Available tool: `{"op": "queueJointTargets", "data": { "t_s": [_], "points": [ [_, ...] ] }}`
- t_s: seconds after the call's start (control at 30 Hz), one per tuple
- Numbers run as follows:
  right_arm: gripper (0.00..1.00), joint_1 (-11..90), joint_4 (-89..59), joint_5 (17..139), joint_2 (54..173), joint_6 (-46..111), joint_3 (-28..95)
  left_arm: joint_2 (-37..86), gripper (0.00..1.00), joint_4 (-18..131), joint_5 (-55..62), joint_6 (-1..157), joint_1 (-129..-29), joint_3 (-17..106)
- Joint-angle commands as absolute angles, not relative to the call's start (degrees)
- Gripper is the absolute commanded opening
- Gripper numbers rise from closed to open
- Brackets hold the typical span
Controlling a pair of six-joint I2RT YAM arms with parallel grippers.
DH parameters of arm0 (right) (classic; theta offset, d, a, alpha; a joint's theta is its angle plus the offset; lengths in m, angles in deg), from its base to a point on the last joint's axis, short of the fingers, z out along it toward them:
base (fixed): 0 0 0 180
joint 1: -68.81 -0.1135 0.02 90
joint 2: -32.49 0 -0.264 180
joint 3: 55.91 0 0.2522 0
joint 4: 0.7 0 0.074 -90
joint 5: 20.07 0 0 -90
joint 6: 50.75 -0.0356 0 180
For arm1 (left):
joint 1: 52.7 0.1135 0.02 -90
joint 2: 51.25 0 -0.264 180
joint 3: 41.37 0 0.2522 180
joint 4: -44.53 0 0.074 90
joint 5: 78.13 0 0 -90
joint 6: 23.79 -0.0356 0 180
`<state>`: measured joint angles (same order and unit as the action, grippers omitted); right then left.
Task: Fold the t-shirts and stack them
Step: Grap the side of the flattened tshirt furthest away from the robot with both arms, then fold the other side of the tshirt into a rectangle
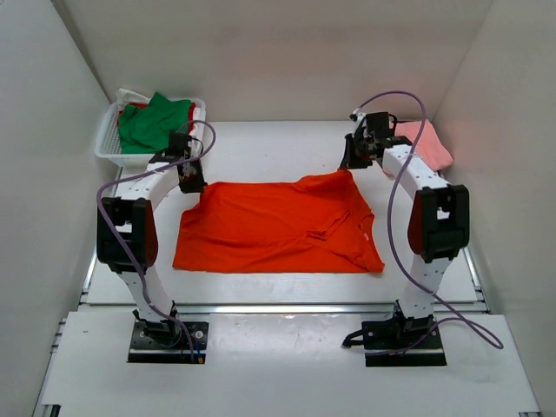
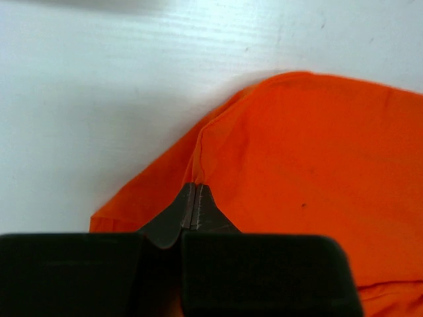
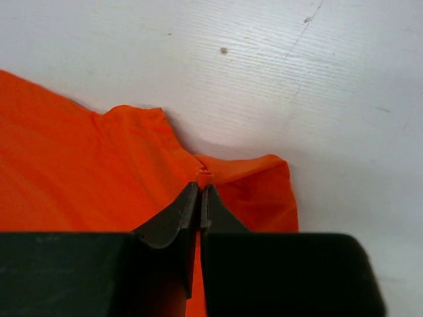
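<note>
The bright orange-red t-shirt point(image 1: 278, 228) lies spread across the table's middle. My left gripper point(image 1: 191, 184) is shut on its far left corner; the left wrist view shows the jaws point(image 2: 193, 186) pinching a ridge of orange cloth point(image 2: 310, 152). My right gripper point(image 1: 349, 162) is shut on the far right corner, lifted into a peak; the right wrist view shows the jaws point(image 3: 201, 187) pinching a fold of orange cloth point(image 3: 73, 165). A pale pink t-shirt point(image 1: 426, 143) lies folded at the back right. A green t-shirt point(image 1: 155, 122) lies in the basket over a red one point(image 1: 133, 108).
A white mesh basket point(image 1: 111, 143) stands at the back left against the wall. White walls enclose the table on the left, back and right. The arm bases point(image 1: 169, 334) are bolted at the near edge.
</note>
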<state>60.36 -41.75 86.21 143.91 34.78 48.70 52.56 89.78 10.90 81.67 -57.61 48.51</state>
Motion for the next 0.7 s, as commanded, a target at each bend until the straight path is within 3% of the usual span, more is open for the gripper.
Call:
{"op": "queueJointTargets", "data": {
  "t_s": [0.0,0.67],
  "points": [
    [0.00,59.49,-37.85,86.01,137.02,34.77,41.63,47.81,0.00,89.76,9.58,80.36,-56.66,46.06],
    [0.00,61.07,-36.70,86.37,115.91,32.75,21.05,35.06,0.00,90.11,11.78,78.87,-52.88,35.68]
  ]
}}
